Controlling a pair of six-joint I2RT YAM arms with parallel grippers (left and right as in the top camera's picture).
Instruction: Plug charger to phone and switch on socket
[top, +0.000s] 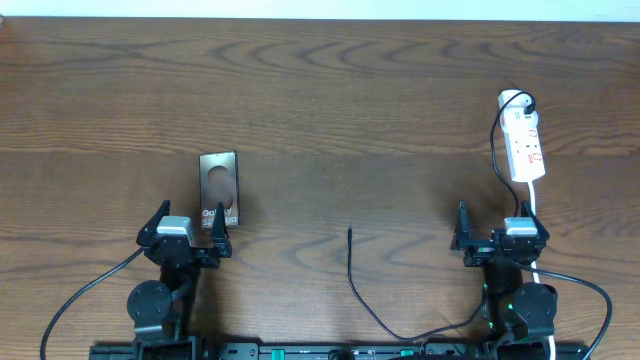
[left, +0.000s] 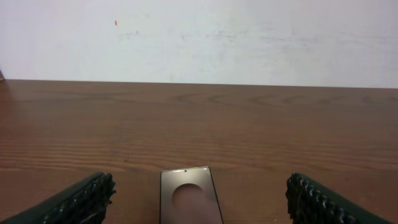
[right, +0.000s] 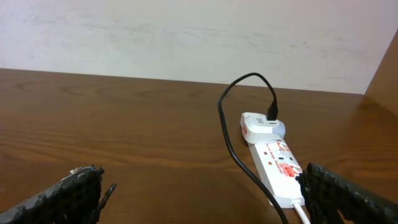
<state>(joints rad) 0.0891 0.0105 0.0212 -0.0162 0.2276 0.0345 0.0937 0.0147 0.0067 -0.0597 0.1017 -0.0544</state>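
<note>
Dark wooden table (top: 350, 100), pale wall behind. At the near edge the left gripper (top: 188, 234) and right gripper (top: 503, 238) both gape empty. The phone (top: 219, 188) lies just ahead of the left one, the charger (top: 352, 275) loose mid-near-edge, and the power strip (top: 526, 145) toward the far right corner. The thin plug tip could likely slip or meet the port tilted, shoving the phone.

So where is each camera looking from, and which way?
Overhead: above the table, looking straight down; left tool and right tool show below.
Left wrist: behind the left tool, facing the wall; its fingers frame the phone.
Right wrist: behind the right tool, facing the socket; fingers show.
Overhead shares phone and socket.
</note>
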